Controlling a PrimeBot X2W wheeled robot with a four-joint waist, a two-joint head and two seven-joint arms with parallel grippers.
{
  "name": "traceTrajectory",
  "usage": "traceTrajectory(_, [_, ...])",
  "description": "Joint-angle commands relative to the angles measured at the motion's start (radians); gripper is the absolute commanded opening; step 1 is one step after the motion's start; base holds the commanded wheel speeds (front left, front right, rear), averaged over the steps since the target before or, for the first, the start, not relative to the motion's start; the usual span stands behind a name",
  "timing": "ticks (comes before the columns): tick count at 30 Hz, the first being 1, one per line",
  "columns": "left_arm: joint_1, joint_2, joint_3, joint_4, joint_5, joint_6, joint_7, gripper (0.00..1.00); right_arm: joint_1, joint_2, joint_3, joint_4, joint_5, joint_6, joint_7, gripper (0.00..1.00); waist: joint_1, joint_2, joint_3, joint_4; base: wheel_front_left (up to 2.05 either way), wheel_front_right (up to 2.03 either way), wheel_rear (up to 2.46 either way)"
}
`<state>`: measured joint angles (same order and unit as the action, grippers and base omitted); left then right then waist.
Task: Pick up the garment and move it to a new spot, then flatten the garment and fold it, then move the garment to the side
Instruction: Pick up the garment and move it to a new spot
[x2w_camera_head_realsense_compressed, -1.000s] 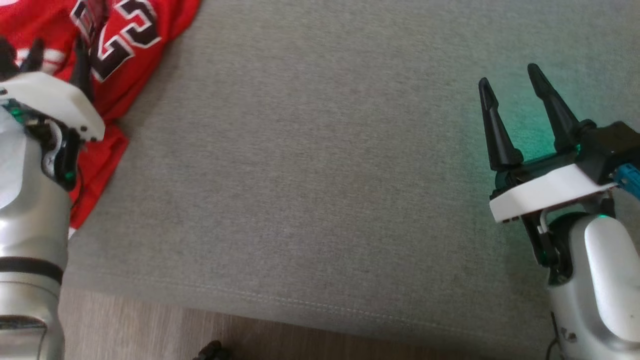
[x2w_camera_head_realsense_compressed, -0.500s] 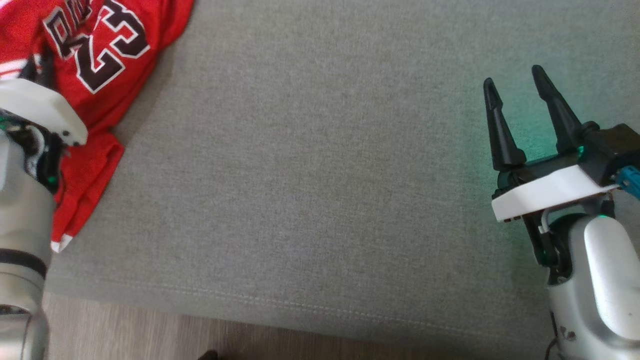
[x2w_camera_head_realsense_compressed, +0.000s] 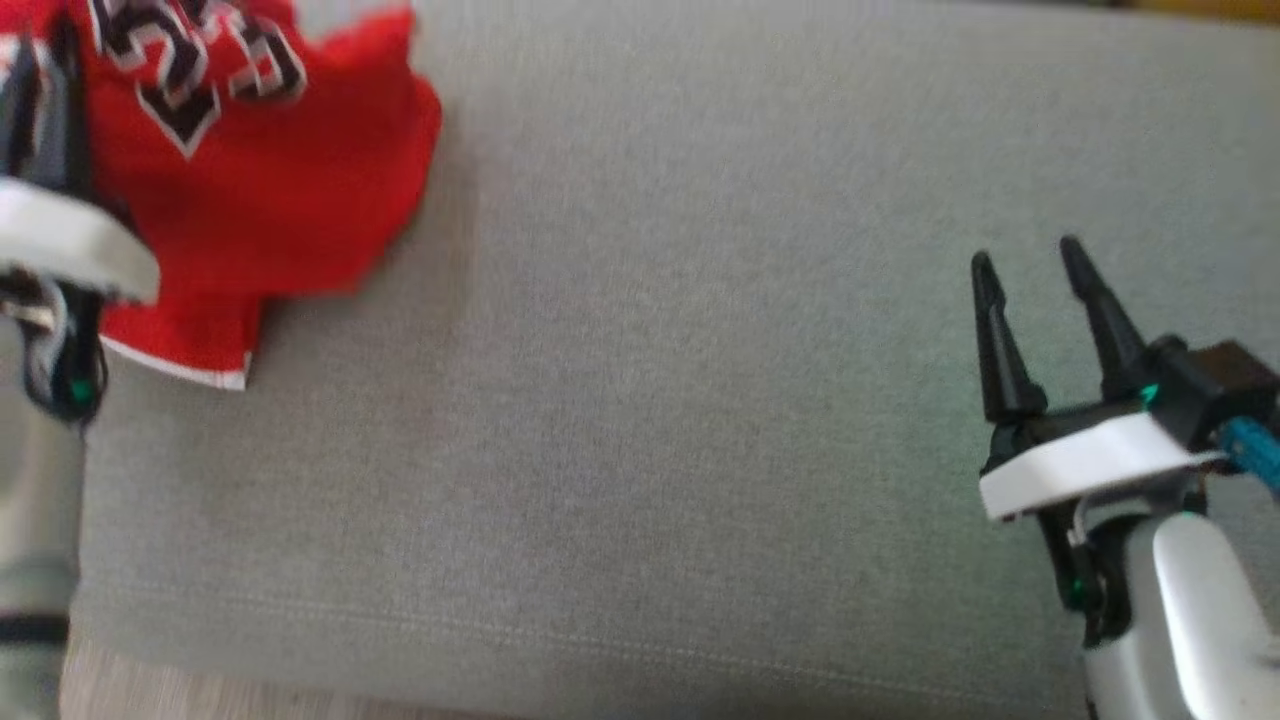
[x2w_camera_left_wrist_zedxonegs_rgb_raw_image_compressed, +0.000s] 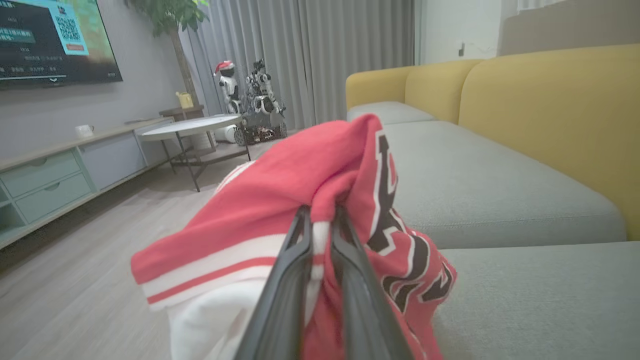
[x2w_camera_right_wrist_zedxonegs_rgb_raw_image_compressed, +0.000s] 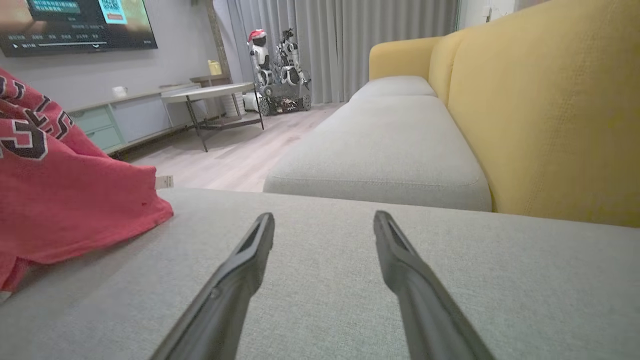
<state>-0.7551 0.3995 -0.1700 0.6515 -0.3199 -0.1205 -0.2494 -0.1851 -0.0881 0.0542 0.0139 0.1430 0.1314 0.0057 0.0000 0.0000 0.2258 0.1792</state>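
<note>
Two tools, split duties: my left tool (x2w_camera_left_wrist_zedxonegs_rgb_raw_image_compressed: 320, 214) pinches the red garment (x2w_camera_head_realsense_compressed: 260, 200) at upper left, jaws nearly closed, for carrying; my right tool (x2w_camera_head_realsense_compressed: 1028, 250) hovers lower right, spread wide and empty.

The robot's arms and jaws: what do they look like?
Each arm is a rounded silver-grey shell; the right arm shows a thin white cable at the wrist, the left arm a dark band. A flat white plate carries the jaws: two long, black, tapering fingers. Small green lights glow there, beside a blue connector.
</note>
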Motion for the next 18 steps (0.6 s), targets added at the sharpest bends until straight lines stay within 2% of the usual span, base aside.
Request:
traceTrajectory(1, [0.024,0.067,0.048,-0.094,0.006,0.013,-0.012,0.00,0.006,0.014,0.020,-0.036,0.011,-0.001,-0.010,1.00,0.0000,0.0000,-0.078,-0.020,0.00,0.00,0.00])
traceTrajectory(5, [0.143,0.069,0.052,-0.253,-0.001,0.032,-0.005,0.00,0.051,0.024,0.013,-0.046,0.023,-0.001,-0.012,1.00,0.0000,0.0000,-0.135,-0.042,0.00,0.00,0.00])
traceTrajectory(6, [0.200,0.067,0.050,-0.345,-0.005,0.043,0.012,0.00,0.070,0.028,0.008,-0.056,0.029,-0.001,-0.012,1.00,0.0000,0.0000,-0.151,-0.055,0.00,0.00,0.00])
traceTrajectory(10, [0.310,0.051,0.028,-0.537,-0.004,0.071,0.057,0.00,0.098,0.034,0.002,-0.079,0.036,-0.001,-0.009,1.00,0.0000,0.0000,-0.170,-0.088,0.00,0.00,0.00])
traceTrajectory(14, [0.383,0.011,-0.027,-0.678,0.000,0.085,0.097,0.00,0.105,0.036,-0.001,-0.106,0.038,-0.001,-0.003,1.00,0.0000,0.0000,-0.162,-0.137,0.00,0.00,0.00])
traceTrajectory(18, [0.392,-0.051,-0.097,-0.730,0.002,0.089,0.116,0.00,0.092,0.037,0.008,-0.130,0.040,-0.001,0.006,1.00,0.0000,0.0000,-0.125,-0.207,0.00,0.00,0.00])
